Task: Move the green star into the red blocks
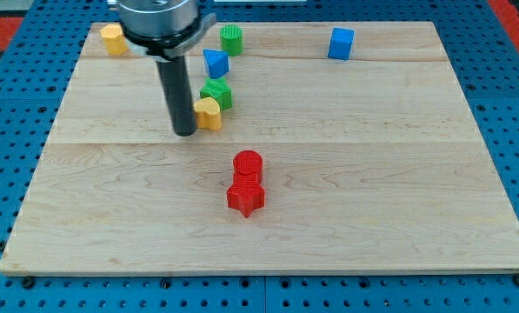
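My tip (185,132) rests on the wooden board (372,217), left of centre. It is a bare rod end, holding nothing, and it stands just beside the left side of a yellow block (209,113); whether the two touch I cannot tell from this angle. The rod (176,91) rises straight up to its round mount (157,17), which is cut off by the view's top edge.

Just above and to the right of the yellow block sits the green star (216,92), touching or nearly touching it. The star's points are hard to make out, so its shape reads as lumpy rather than crisp. Above the star, close by, lies a blue block (214,63) that looks triangular. Further up is a green block with ribbed sides (231,39), near the board's top edge.

The two red blocks lie towards the view's bottom, near the board's middle: a red cylinder (248,164) and, touching it just below, a red star-shaped block (246,198). They are well apart from the green star, with the yellow block lying between them and slightly to the left of the straight line.

Off to the sides, a second yellow block (113,39) stands at the top left corner, partly behind the mount, and a blue cube (341,43) stands at the top right, well apart from everything else. The board lies on a blue perforated table (7,174).
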`<action>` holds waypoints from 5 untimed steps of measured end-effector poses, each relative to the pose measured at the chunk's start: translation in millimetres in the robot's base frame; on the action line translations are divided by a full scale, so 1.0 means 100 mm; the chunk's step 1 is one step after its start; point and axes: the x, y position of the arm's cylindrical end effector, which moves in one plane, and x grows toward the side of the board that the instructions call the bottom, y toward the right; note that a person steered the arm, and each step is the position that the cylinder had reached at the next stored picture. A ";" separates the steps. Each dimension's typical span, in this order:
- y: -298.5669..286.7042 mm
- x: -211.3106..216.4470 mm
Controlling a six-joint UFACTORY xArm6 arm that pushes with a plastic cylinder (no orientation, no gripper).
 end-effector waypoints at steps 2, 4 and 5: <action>-0.67 -0.03; -0.70 -0.03; -0.71 -0.03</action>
